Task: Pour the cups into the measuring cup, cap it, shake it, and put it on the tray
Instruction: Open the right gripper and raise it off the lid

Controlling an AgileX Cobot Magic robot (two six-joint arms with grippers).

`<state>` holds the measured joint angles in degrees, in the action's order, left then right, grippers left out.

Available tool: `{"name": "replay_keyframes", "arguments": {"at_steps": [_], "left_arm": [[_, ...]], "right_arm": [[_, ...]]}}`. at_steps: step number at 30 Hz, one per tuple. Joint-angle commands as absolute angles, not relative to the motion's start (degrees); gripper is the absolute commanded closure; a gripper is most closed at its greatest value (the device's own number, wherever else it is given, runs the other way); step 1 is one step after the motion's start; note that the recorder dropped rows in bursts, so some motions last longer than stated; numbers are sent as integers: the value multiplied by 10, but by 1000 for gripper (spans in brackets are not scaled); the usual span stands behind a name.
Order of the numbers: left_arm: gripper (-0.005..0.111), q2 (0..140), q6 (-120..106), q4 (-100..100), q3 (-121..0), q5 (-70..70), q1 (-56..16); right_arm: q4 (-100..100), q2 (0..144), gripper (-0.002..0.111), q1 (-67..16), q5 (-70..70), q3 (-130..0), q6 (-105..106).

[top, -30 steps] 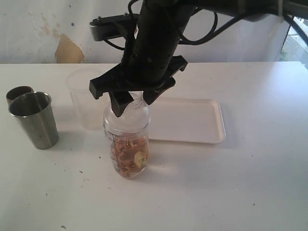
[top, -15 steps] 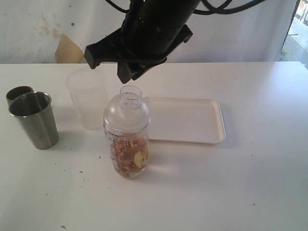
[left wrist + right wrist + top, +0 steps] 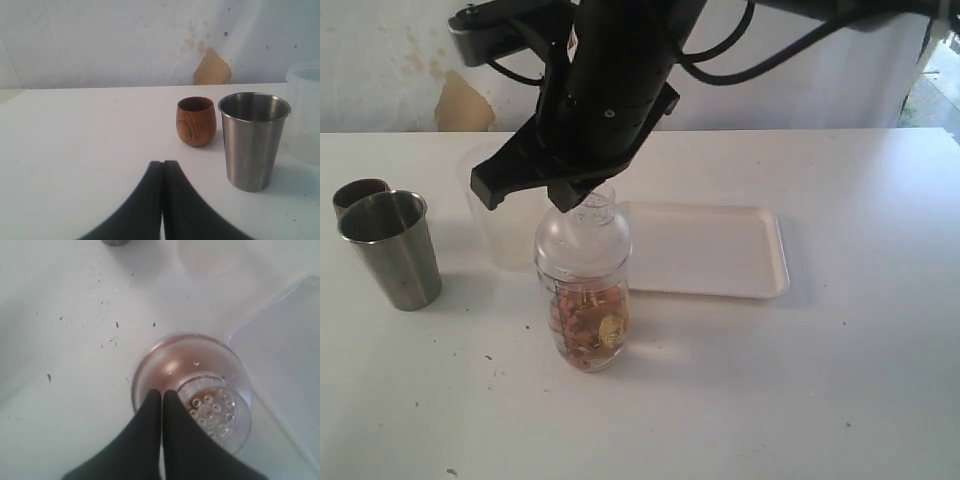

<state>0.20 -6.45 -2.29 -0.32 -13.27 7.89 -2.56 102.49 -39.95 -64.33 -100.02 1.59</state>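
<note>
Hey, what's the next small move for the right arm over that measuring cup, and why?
Probably press straight down a little to seat the strainer cap: the right gripper is shut with its tips just over the cap's edge, and the measuring cup is not yet gripped for shaking.

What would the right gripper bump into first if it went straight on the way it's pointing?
Most likely the clear domed lid on the measuring cup. The shut right gripper points down at it, beside the strainer holes. The gap is hard to judge.
</note>
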Motion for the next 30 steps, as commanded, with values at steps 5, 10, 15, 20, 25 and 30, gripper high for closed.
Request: {"name": "replay_keyframes", "arguments": {"at_steps": [5, 10, 15, 20, 25, 30], "left_arm": [[107, 0, -63, -22, 0, -134, 79], [107, 0, -63, -22, 0, -134, 79], [107, 0, -63, -22, 0, -134, 79], [107, 0, -63, -22, 0, -134, 79], [107, 0, -63, -22, 0, -134, 79], [107, 0, -63, -22, 0, -134, 79]], "right_arm": [[-20, 1021, 108, -399, -639, -999, 11], [-21, 996, 108, -399, -614, -999, 14], [9, 981, 108, -399, -596, -999, 12], [56, 996, 108, -399, -604, -987, -30], [46, 1006, 108, -399, -600, -972, -28], [46, 1007, 108, -399, -591, -972, -28]]}}
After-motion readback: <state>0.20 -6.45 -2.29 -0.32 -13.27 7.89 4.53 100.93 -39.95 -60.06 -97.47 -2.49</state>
